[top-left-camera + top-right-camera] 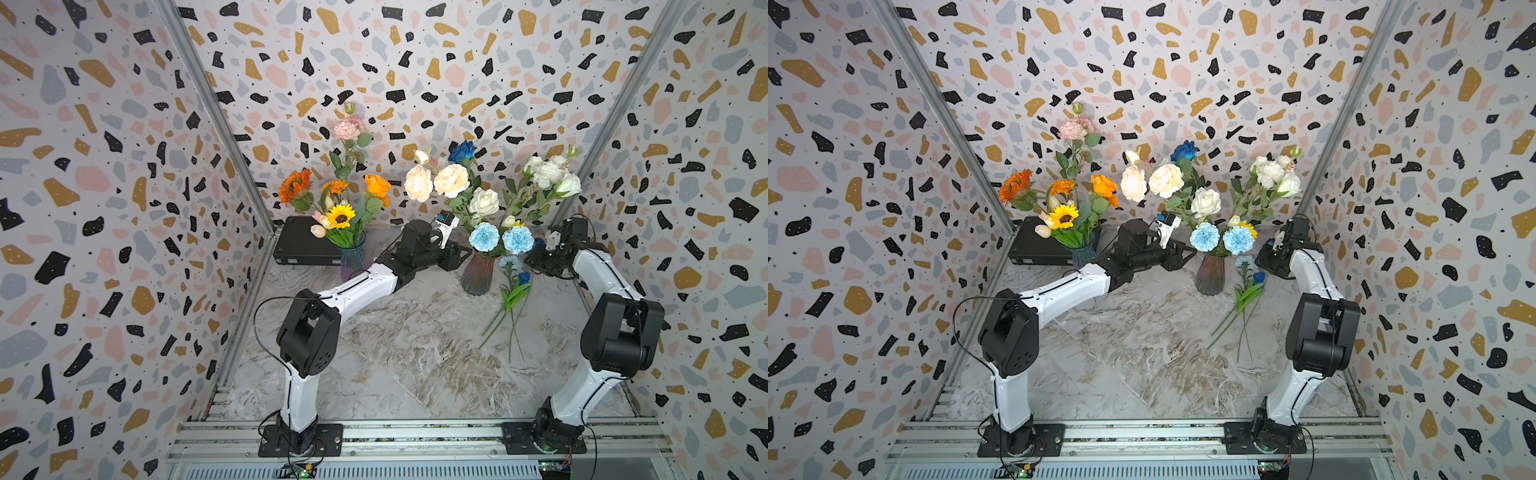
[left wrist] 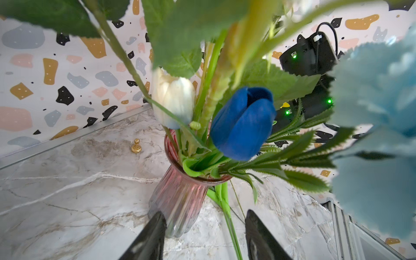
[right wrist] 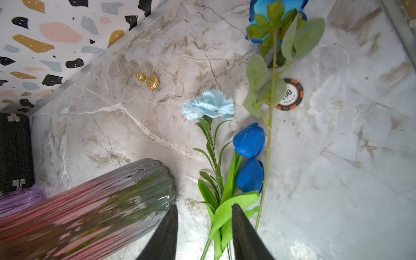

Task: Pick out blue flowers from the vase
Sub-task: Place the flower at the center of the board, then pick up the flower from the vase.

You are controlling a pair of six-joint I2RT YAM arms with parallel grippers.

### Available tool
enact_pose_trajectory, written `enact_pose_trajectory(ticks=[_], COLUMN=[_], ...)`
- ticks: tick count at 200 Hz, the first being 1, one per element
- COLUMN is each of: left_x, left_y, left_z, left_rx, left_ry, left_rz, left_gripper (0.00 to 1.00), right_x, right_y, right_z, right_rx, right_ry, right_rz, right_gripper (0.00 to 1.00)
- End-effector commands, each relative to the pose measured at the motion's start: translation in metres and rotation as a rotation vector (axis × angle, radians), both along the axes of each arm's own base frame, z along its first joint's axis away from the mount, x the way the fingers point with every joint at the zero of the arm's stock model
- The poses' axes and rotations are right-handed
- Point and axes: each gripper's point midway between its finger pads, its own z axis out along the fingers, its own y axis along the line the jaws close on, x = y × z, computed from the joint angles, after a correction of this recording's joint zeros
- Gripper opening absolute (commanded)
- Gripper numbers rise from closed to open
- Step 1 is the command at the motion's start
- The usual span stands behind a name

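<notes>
Left gripper (image 2: 206, 234) spread beside the pink vase (image 2: 180, 198); right gripper (image 3: 203, 234) spread over 4 blue flowers (image 3: 248, 140) lying beside it (bare marble tabletop (image 3: 349, 157) beyond).

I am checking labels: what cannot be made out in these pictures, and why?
Pale blue pom-pom, left wrist view: blurred near the lens, cut by the edge.
Loose blue rose, right wrist view: head cut by the edge.
Poker chip, right wrist view: number partly under the rose's leaf.
Stem ends in the pink vase, both top views: dark glass hides them.
</notes>
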Motion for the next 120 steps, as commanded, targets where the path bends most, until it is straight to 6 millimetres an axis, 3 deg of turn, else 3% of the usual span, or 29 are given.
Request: enact_pose_trajectory(ticks=[1, 53, 88, 120], left_x=[0.001, 0.005, 0.003, 0.0], left_y=[-0.012, -0.021, -0.025, -0.032], left_z=[0.02, 0.024, 0.029, 0.03], left_rx=[-0.057, -0.077, -0.092, -0.078], left_ry=[-0.042, -0.048, -0.054, -0.062], left_rz=[-0.028, -0.02, -0.022, -0.024], left_gripper=[0.56, 0.56, 0.56, 0.56], right_x=[0.002, -0.039, -0.066, -0.084], right_y=[0.002, 0.026, 0.058, 0.094], right_z=[0.047, 0.085, 0.093, 0.098], right_rx=[-0.01, -0.019, 0.093, 0.092], right_ry=[-0.117, -0.279, -0.374, -0.443], right_rz=[0.017, 0.081, 0.128, 0.252], right_gripper=[0.42, 0.46, 0.49, 0.5])
